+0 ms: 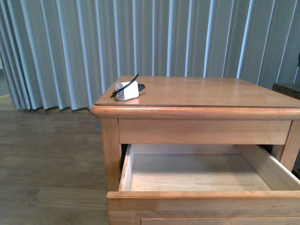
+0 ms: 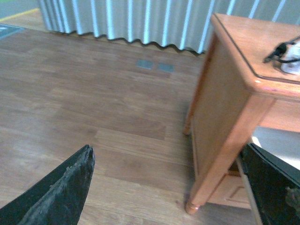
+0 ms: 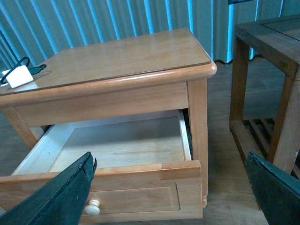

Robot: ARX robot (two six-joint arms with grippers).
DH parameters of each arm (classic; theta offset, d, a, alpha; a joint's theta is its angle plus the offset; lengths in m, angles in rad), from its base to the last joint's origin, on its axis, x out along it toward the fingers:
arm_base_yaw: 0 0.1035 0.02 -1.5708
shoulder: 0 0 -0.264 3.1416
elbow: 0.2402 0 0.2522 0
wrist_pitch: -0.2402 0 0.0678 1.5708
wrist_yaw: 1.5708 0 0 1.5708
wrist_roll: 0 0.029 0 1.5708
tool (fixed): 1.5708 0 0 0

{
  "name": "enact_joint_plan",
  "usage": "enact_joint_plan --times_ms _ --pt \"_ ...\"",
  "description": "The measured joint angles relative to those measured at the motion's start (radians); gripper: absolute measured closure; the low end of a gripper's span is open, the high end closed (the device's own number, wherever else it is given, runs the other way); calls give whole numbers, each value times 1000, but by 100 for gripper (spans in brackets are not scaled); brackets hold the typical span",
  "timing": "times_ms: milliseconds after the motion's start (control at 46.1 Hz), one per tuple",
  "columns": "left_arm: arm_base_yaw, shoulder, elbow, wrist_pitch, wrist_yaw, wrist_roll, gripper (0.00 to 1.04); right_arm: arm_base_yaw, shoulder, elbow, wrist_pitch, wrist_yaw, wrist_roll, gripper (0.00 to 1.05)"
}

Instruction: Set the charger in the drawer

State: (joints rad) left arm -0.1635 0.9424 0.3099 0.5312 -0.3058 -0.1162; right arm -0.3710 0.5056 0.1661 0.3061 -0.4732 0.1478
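Front view: the charger [image 1: 127, 91] is being seen lying on the table [image 1: 211, 91], above and well apart from the left pincer [image 2: 166, 154] and right pincer [image 3: 169, 159], both spread and empty, the open drawer [image 1: 197, 171] ahead of the right one, so pickup is being judged next, requiring a reach and pinch.

Left gripper [image 2: 167, 150]: two dark fingers [image 2: 61, 192] spread wide apart, holding nothing, with floor and the table's side panel and corner leg showing between them.
Floor [image 2: 93, 103]: brown wood planks, with two small grey square plates [image 2: 154, 65] set in it close to the curtain.
Curtain [image 2: 131, 18]: pale grey-blue and pleated, its hem reaching the floor.
Table [image 2: 220, 117]: light-brown wood, showing its side panel and corner leg.
Charger [image 2: 291, 63]: white and only partly in view, lying on the tabletop near the edge, with a black cable [image 2: 276, 50] beside it.
Drawer [image 2: 276, 140]: a pale strip under the tabletop, partly hidden by one finger.
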Motion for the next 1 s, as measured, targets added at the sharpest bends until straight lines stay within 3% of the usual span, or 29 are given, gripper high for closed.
enact_joint_plan --times_ms 87,260,585,997 --pt "0 132 113 -3 134 21 6 0 0 0 0 0 0 8" --pt "-24 312 281 -18 252 71 6 0 0 0 0 0 0 8" --pt "-57 571 573 -66 361 135 6 0 0 0 0 0 0 8" --pt "-55 815 868 -103 423 143 6 0 0 0 0 0 0 8"
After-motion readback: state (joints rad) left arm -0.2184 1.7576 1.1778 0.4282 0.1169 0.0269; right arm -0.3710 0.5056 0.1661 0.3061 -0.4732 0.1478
